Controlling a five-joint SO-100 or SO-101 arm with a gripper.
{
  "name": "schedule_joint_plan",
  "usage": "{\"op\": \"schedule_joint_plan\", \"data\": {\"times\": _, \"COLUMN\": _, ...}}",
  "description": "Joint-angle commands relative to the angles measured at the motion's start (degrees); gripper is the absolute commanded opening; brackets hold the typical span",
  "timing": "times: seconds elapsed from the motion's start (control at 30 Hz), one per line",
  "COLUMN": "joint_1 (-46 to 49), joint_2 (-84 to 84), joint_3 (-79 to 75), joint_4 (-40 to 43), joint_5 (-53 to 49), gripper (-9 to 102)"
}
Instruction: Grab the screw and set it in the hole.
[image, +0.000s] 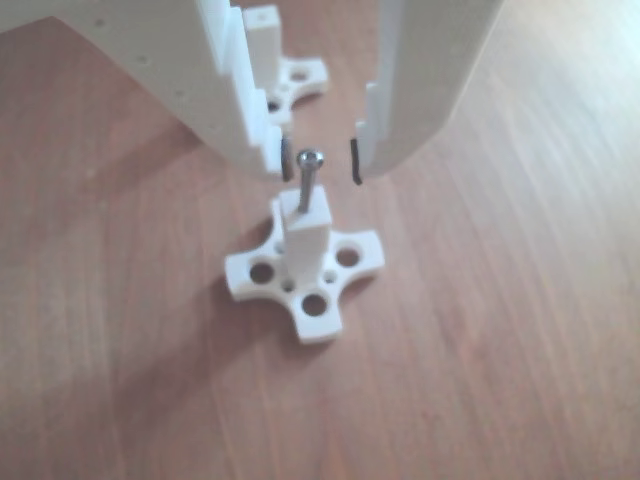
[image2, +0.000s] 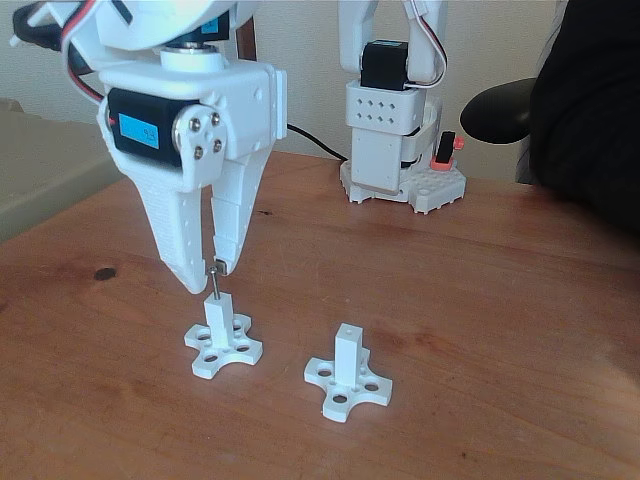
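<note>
The screw (image: 310, 182) stands upright in the hole at the top of the near post (image: 305, 232), its head above the post's end face and most of its shank showing. In the other view the gripper (image: 319, 160) hangs right over it with its jaws apart: the screw head sits between the two fingertips with a gap on either side, nearer the left finger, so the gripper is open and grips nothing. Black pads (image: 355, 161) line the inner tips of the fingers.

In the fixed view the gripper (image2: 205, 270) points straight down at the left post (image2: 217, 317), and the screw (image2: 214, 281) rises from the post top up to the tip of the right-hand finger; whether it touches that finger cannot be told from here. The post stands on a white cross-shaped base (image2: 223, 350) with round holes, flat on the brown wooden table (image2: 480, 300).

A second post (image2: 348, 352) on its own cross base stands to the right of the first in the fixed view, well apart from the gripper, with a tiny dark hole in its top. In the other view the same second post (image: 263, 45) shows behind the left finger, partly hidden.

At the back of the table stands the arm's white base (image2: 395, 150), with a cable running from it. A dark shape (image2: 590, 110) fills the right edge of the fixed view; what it is cannot be told
</note>
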Motion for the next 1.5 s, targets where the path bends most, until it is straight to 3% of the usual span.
{"op": "schedule_joint_plan", "data": {"times": 0.0, "joint_1": 0.0, "joint_2": 0.4, "joint_3": -4.9, "joint_4": -0.8, "joint_5": -0.9, "gripper": 7}}
{"op": "schedule_joint_plan", "data": {"times": 1.47, "joint_1": 0.1, "joint_2": -0.2, "joint_3": -4.1, "joint_4": -1.8, "joint_5": -2.2, "gripper": 2}}
